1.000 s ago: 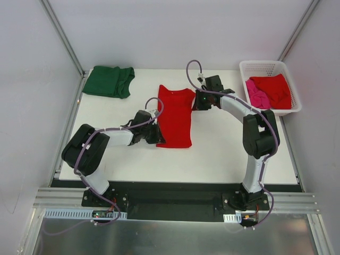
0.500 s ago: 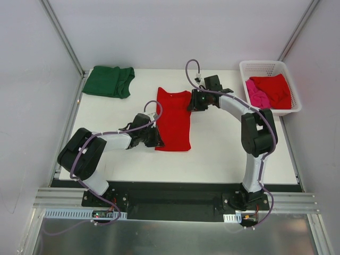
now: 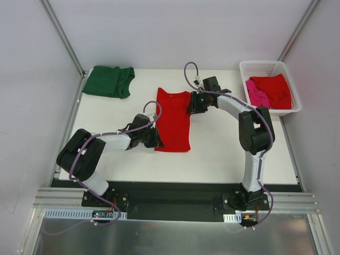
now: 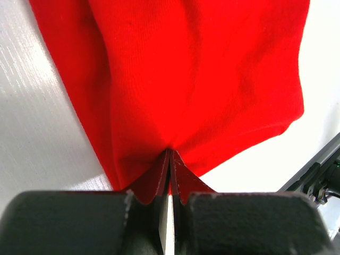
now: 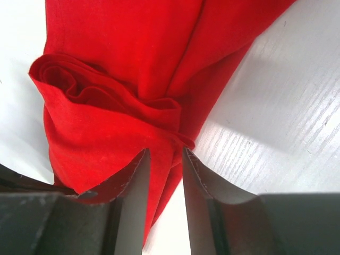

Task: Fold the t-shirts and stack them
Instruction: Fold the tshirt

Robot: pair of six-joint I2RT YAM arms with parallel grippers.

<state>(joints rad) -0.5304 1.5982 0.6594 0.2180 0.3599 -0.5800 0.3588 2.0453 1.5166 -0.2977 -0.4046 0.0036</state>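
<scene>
Firmly, the left gripper [image 4: 169, 159] pinches the near left edge of the red t-shirt [image 3: 174, 119]. The right gripper [image 5: 166, 155] stands narrowly parted at the bunched far right edge, with cloth between its jaws. The shirt lies lengthwise mid-table [image 3: 228, 149], and the green t-shirt [image 3: 109, 81] sits at the far left. Soft and limp, it will likely sag unless taken by corners or hems.

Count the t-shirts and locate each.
4: green tee far left on table; red tee mid-table; second red tee and pink tee in the white basket, which may hide more.
</scene>
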